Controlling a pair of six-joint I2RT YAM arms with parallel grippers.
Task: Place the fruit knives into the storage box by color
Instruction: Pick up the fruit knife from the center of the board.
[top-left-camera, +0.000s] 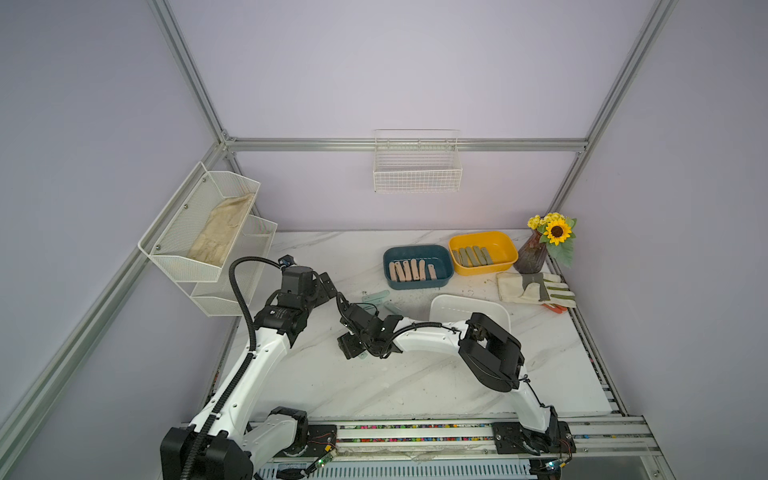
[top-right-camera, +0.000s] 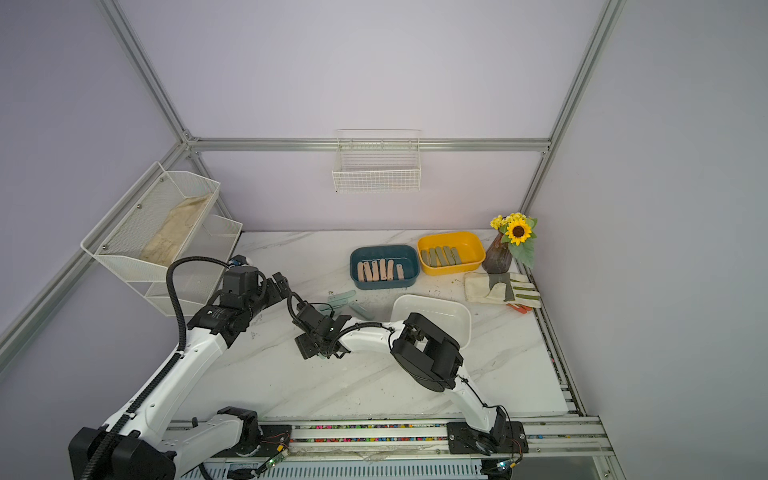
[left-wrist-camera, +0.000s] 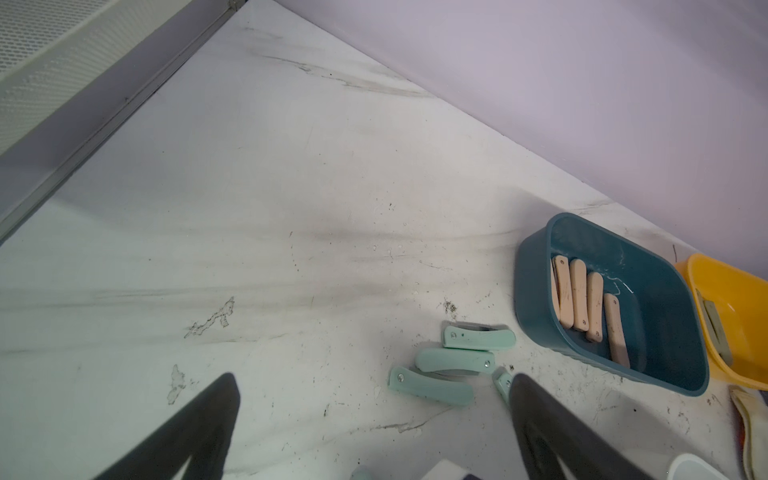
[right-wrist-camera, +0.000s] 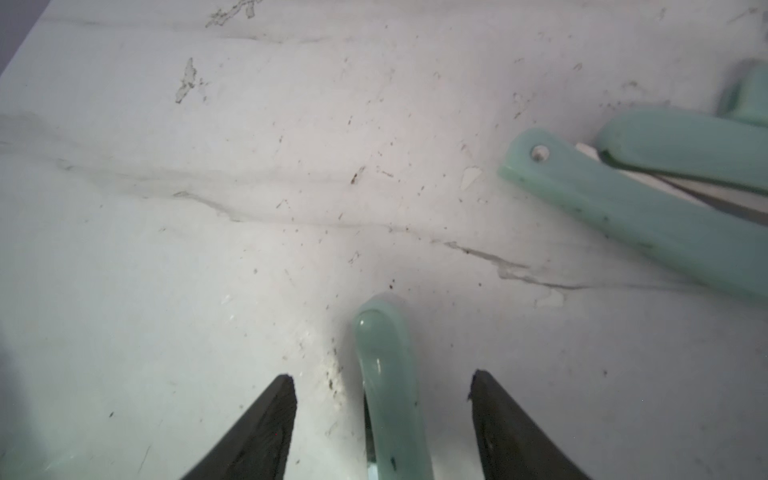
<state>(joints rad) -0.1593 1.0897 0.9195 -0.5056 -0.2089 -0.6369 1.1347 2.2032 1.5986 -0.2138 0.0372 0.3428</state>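
Observation:
Four mint green fruit knives (left-wrist-camera: 455, 360) lie loose on the marble beside the blue storage box (top-left-camera: 415, 248), which holds several peach pink knives (top-left-camera: 409, 270). The yellow box (top-left-camera: 482, 235) holds several olive knives (top-left-camera: 471, 256). A white box (top-left-camera: 457, 297) is partly hidden by the right arm. My right gripper (right-wrist-camera: 382, 374) is open and low over the table, astride another mint knife (right-wrist-camera: 388, 419) with a gap on each side. In a top view it sits mid-table (top-left-camera: 353, 351). My left gripper (left-wrist-camera: 374, 378) is wide open with nothing in it, left of the loose knives (top-left-camera: 376, 297).
A striped work glove (top-left-camera: 536, 289) and a vase with a sunflower (top-left-camera: 536, 249) sit at the right edge. A mesh shelf (top-left-camera: 203, 224) hangs on the left wall and a wire basket (top-left-camera: 417, 166) on the back wall. Both arms reach in from the front rail.

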